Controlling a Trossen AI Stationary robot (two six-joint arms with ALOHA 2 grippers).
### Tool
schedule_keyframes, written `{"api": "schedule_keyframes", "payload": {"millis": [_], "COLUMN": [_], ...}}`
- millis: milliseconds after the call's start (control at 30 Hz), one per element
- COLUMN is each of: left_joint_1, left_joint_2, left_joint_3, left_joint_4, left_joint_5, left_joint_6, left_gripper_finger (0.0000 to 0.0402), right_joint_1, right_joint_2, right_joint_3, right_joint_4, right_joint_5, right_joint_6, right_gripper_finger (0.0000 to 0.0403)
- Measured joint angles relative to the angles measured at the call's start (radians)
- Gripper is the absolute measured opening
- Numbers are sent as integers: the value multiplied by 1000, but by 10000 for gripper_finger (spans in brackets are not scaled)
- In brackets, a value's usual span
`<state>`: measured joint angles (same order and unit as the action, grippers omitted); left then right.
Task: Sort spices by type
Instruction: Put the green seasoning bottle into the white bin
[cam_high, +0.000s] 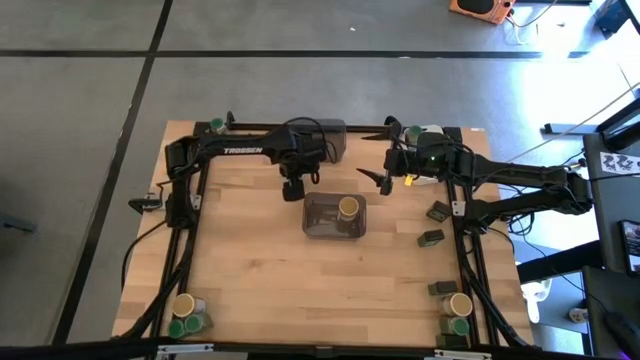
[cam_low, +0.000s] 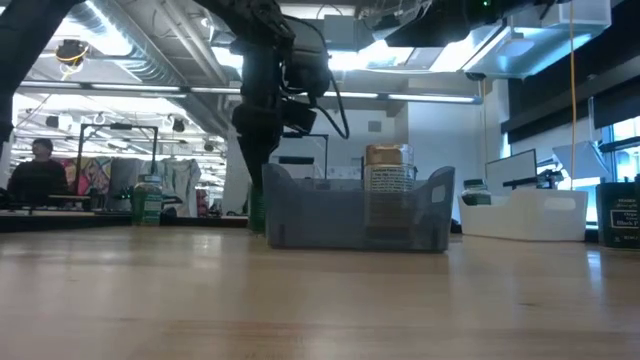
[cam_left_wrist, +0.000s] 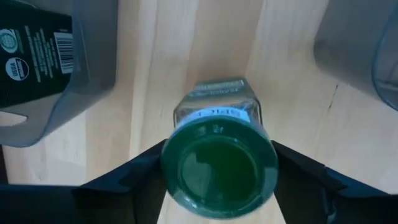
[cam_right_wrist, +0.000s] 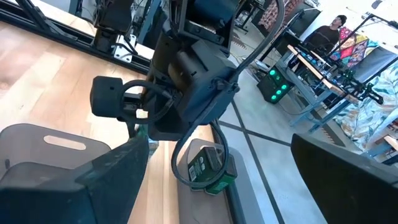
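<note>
1 green-lidded jar (cam_left_wrist: 219, 167) sits between left gripper (cam_left_wrist: 217, 186) fingers, beside grey bin (cam_high: 334, 216).

White lettering "TROSSEN" reads along the left arm (cam_high: 243, 150) in the high view. In the left wrist view, a dark tin (cam_left_wrist: 34, 43) behind a grey bin wall carries a round "USDA" seal and a barcode; its remaining print is too small to read. The green-lidded jar (cam_left_wrist: 217, 163) has a blue label strip, illegible.
</note>
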<state>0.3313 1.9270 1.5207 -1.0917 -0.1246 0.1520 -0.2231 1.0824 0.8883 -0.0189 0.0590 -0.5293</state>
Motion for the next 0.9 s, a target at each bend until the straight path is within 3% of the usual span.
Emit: {"api": "schedule_keyframes", "payload": {"millis": [167,333,533,667,900], "left_joint_1": [-1,-8,-2,-11,-26], "left_joint_2": [-8,-127,-371,-520,-672], "left_joint_3": [54,15,-252,-478,-785], "left_joint_4": [-60,-36,253,490,841], "left_joint_5": [0,0,-3,-8,-16], "left_joint_6": [-12,-18,-70,-125,-200], "left_gripper_finger": [261,262,262,262,263], "right_joint_1": [0,0,0,0,0], "right_joint_2": [0,0,32,96,234], "right_joint_3": [0,0,0,0,56], "right_joint_4": [0,-9,-42,40,120], "right_joint_5": [0,-20,-70,-58,-45], "right_joint_6": [0,0,2,1,52], "right_gripper_finger": [390,390,390,390,390]}}
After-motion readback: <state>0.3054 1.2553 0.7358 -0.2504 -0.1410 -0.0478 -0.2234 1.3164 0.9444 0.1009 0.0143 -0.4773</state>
